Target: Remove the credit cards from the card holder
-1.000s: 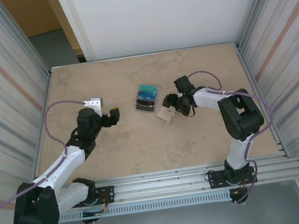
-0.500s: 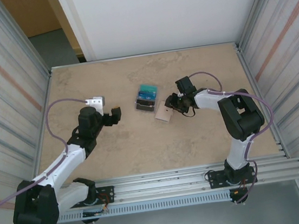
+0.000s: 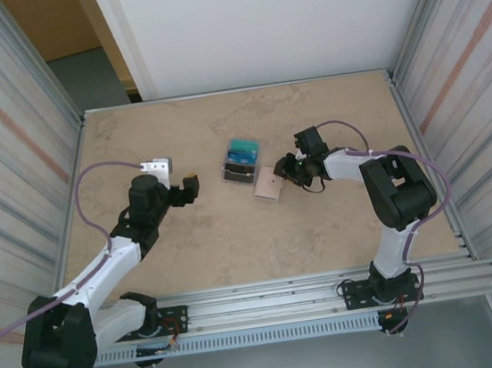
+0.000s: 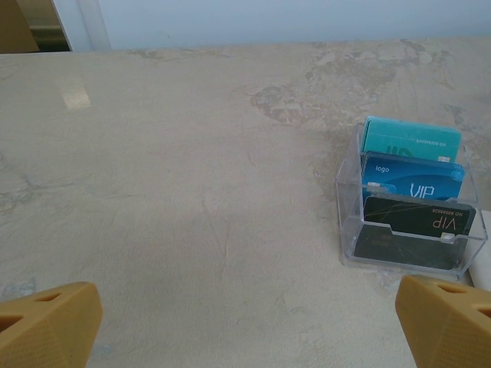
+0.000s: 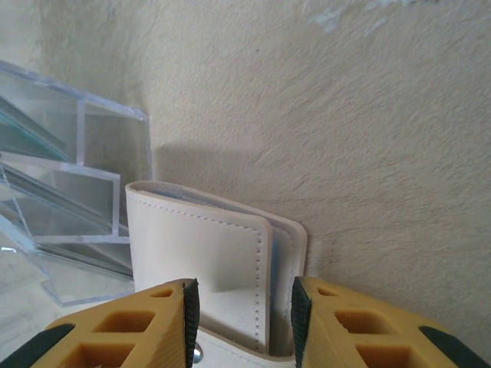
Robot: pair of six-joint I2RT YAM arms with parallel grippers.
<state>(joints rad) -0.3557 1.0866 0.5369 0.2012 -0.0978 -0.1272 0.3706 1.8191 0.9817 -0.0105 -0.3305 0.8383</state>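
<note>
The card holder (image 3: 268, 184) is a cream-tan folded wallet lying flat on the table just right of centre. In the right wrist view the card holder (image 5: 207, 253) shows stitched edges and a pale blue lining, and its near end sits between the black pads. My right gripper (image 3: 284, 172) (image 5: 242, 322) is closing on that end. The credit cards (image 3: 241, 158) (image 4: 414, 172), teal, blue and dark, stand in a clear stand to the holder's left. My left gripper (image 3: 186, 190) (image 4: 249, 330) hangs wide open over bare table, left of the cards.
The clear acrylic stand (image 4: 345, 222) (image 5: 84, 199) holding the cards nearly touches the wallet's left side. Metal walls (image 3: 17, 149) close in the table left and right, and a rail (image 3: 268, 293) runs along the near edge.
My right gripper's jaws have come in from wide onto the card holder, which slid slightly left toward the stand. The left gripper crept a little farther from its base.
</note>
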